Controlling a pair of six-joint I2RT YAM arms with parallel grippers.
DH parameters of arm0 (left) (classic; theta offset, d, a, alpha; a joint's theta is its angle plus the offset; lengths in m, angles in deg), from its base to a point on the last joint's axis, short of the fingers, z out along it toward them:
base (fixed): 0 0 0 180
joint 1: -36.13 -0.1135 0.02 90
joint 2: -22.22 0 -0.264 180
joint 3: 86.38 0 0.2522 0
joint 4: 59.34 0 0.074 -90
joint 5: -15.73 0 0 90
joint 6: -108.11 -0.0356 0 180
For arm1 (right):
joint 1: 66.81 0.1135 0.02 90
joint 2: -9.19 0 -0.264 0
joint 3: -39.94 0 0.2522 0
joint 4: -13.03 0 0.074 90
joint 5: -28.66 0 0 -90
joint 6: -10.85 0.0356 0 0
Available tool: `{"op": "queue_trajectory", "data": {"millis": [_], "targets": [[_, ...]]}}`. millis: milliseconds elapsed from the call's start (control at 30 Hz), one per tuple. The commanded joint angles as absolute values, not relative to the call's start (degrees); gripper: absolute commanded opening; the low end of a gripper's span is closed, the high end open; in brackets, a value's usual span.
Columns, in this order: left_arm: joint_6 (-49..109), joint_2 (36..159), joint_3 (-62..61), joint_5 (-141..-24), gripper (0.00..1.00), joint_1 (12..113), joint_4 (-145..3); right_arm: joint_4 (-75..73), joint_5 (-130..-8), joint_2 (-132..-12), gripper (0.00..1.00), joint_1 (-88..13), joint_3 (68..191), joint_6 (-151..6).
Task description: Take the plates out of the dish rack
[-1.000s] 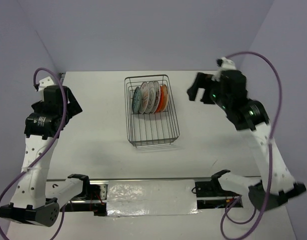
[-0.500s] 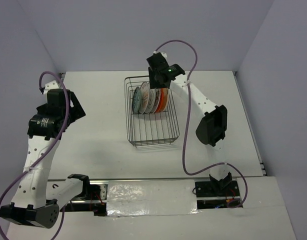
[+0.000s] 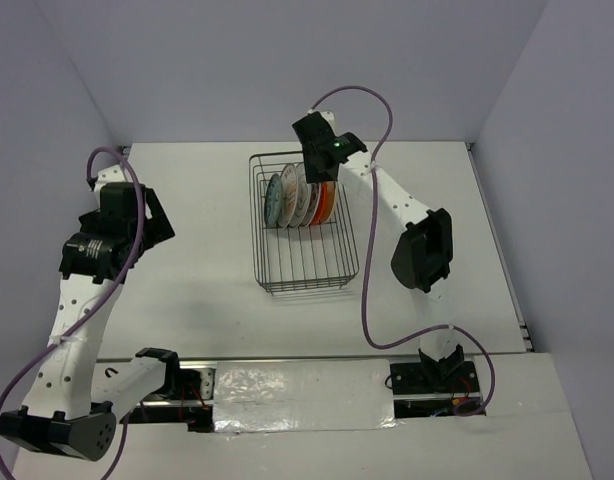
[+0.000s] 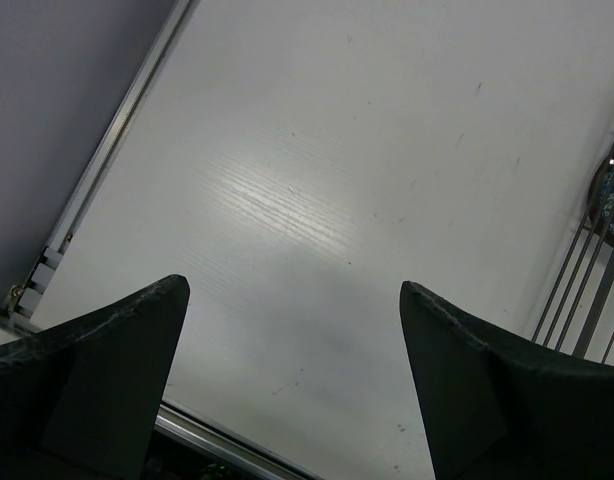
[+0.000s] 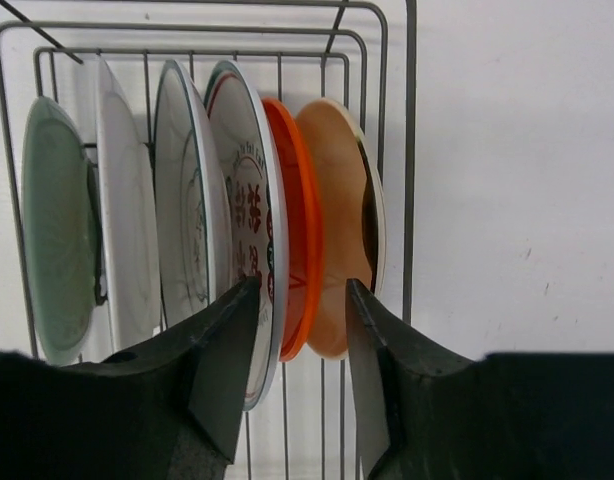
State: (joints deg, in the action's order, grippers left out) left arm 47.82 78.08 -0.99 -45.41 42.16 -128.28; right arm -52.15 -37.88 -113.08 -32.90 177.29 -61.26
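1. Dish rack [image 3: 307, 262]: far middle of surface [image 3: 187, 260]; plates [image 3: 299, 196] stand on edge in a row in its far half.
2. Right pincer [image 5: 299, 290]: spread apart at the row, one finger each side of the orange plate [image 5: 299, 240].
3. Left pincer [image 4: 292, 290]: spread wide, holding nothing, left of rack.

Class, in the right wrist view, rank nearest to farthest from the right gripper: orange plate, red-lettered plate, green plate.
1. orange plate, straight ahead of the right gripper.
2. red-lettered plate, just left.
3. green plate, far left.
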Motion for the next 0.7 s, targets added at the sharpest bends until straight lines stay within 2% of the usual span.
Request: {"op": "queue_trajectory", "data": {"millis": [0, 133, 267, 500, 667], "targets": [[46.14, 77.77, -0.82, -45.00, 0.99, 42.73, -125.40, -49.95, -36.99, -110.24, 0.46, -32.79, 176.48, -62.80], [45.97, 77.95, -0.64, -45.27, 1.00, 42.73, -125.22, -51.54, -38.84, -114.37, 0.44, -32.79, 178.07, -62.81], [45.53, 77.77, -0.73, -44.92, 0.99, 42.90, -125.31, -52.59, -38.32, -115.70, 0.28, -32.44, 180.08, -61.14], [45.27, 77.16, -1.61, -44.48, 0.99, 43.08, -124.87, -57.42, -30.59, -114.21, 0.10, -31.39, 188.34, -57.71], [45.35, 77.51, -1.69, -44.65, 0.99, 43.08, -124.43, -59.18, -25.58, -106.49, 0.00, -32.17, 191.08, -58.06]]}}
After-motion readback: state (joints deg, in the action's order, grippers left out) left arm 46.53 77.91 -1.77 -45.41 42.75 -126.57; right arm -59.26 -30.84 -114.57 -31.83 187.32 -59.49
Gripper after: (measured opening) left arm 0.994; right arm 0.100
